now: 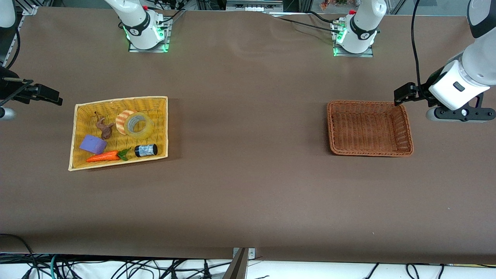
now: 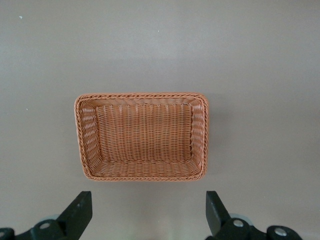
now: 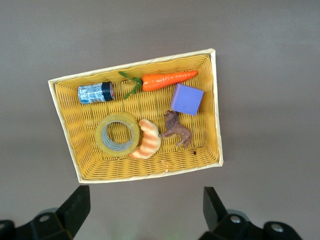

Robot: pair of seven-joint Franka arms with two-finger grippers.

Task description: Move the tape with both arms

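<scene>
Below my right pincer [image 3: 142, 212], fingers apart, the croissant lies nearest; the tape [image 3: 118, 134] sits in the yellow basket [image 3: 65, 120], touching the croissant [image 3: 146, 139]. I might snag that toy. My left pincer [image 2: 148, 212], also apart, waits above the brown basket [image 2: 142, 137].

The orange-striped croissant-shaped toy [image 1: 121, 121] is partly covered by the translucent yellowish tape roll [image 1: 138, 124] in the front view. The black left hand [image 2: 147, 212] and black right hand [image 3: 145, 210] are cut off by their wrist views' edges, only 2 finger stubs showing each.
</scene>
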